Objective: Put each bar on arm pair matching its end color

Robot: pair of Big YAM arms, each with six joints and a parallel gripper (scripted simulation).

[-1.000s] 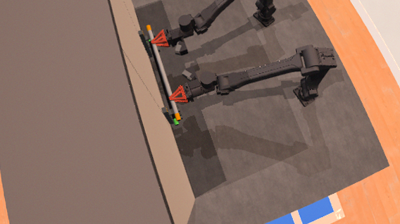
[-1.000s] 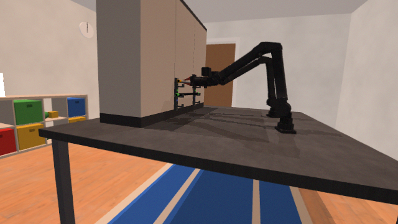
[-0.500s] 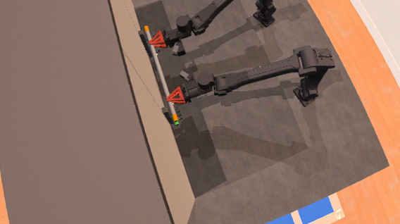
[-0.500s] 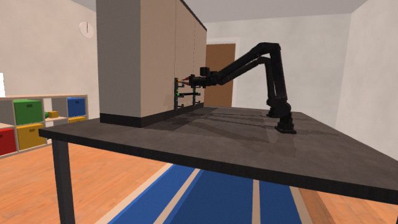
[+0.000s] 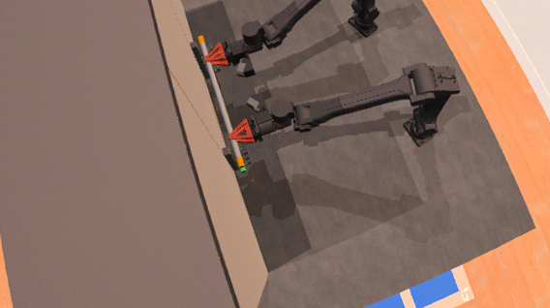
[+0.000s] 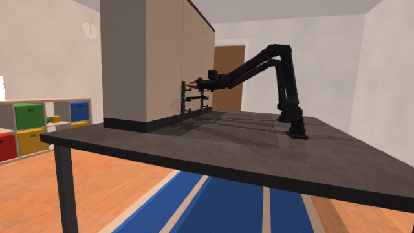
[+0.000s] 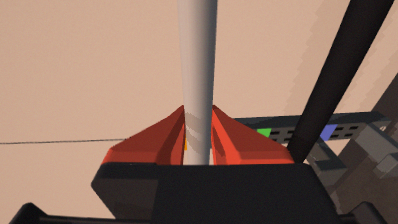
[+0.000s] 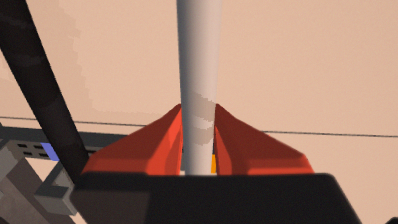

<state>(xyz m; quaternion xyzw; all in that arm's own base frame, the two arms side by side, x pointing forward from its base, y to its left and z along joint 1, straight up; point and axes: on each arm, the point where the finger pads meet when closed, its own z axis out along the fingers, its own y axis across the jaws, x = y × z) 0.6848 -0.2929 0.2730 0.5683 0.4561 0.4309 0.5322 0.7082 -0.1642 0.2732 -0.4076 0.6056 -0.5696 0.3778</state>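
A pale grey bar (image 5: 218,95) (image 7: 197,50) (image 8: 198,50) with orange ends is level in front of the wall, close to the rack uprights, a little above the top arms. Contact with them cannot be told. My left gripper (image 5: 230,136) (image 7: 198,111) is shut on it near one end. My right gripper (image 5: 206,59) (image 8: 198,112) is shut on it near the other end. A black bar (image 6: 195,97) (image 7: 340,65) (image 8: 40,85) with green ends lies on the middle arms. Green label (image 7: 263,132) and blue label (image 7: 328,132) (image 8: 50,151) show; an orange label (image 8: 214,164) shows behind the fingers.
The beige wall (image 5: 220,201) (image 6: 165,65) stands directly behind the rack. The black bar and the lower rack arms lie below the held bar. The bottom rack arms hold no bar. Both wrist camera housings point inward between the two arms.
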